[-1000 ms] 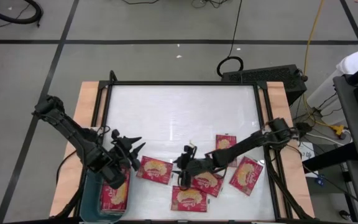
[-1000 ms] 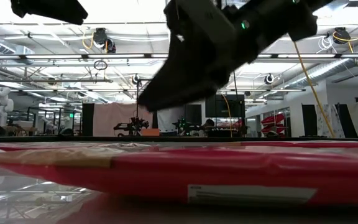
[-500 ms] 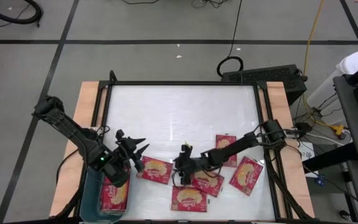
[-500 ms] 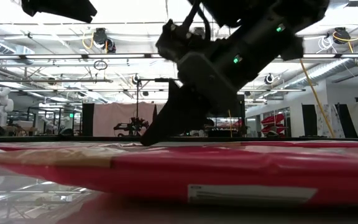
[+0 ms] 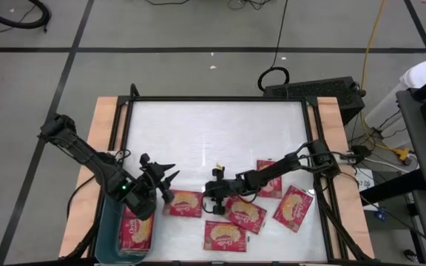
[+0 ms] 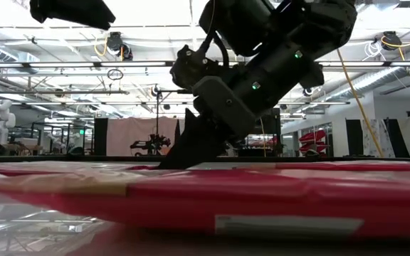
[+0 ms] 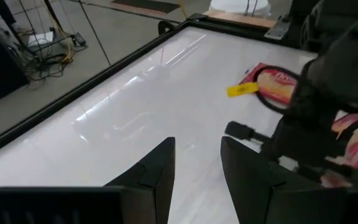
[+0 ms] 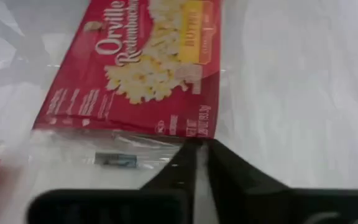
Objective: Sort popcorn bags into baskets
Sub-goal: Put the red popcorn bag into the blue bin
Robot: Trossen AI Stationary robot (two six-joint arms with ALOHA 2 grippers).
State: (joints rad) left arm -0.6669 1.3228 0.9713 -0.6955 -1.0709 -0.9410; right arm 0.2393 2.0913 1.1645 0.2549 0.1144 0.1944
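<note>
Several red popcorn bags lie flat on the white table: one [image 5: 184, 203] left of centre, others [image 5: 245, 214] [image 5: 225, 236] [image 5: 294, 207] to its right. More bags [image 5: 135, 230] lie in the teal basket [image 5: 109, 229] at the near left corner. My right gripper [image 5: 208, 196] [image 8: 199, 144] is down at the left-centre bag's [image 8: 148, 68] right end and shut on it. My left gripper [image 5: 167, 179] [image 7: 197, 163] hangs open above the table beside the basket, with nothing between its fingers. My right gripper pinches the clear wrapper edge [image 8: 166, 144] at the bag's end nearest it, by one corner, between its two fingertips. The fingers slant down from the table's right. The bag lies flat on the table.
A fifth bag [image 5: 270, 177] lies under my right arm. In the low view a bag [image 6: 205, 206] close to the camera fills the foreground. A black frame [image 5: 217, 99] rims the table; the far half is bare white surface.
My right gripper has sunk to the table at the right end of the left-centre bag. Its fingers have come together there. The bags lie as before.
</note>
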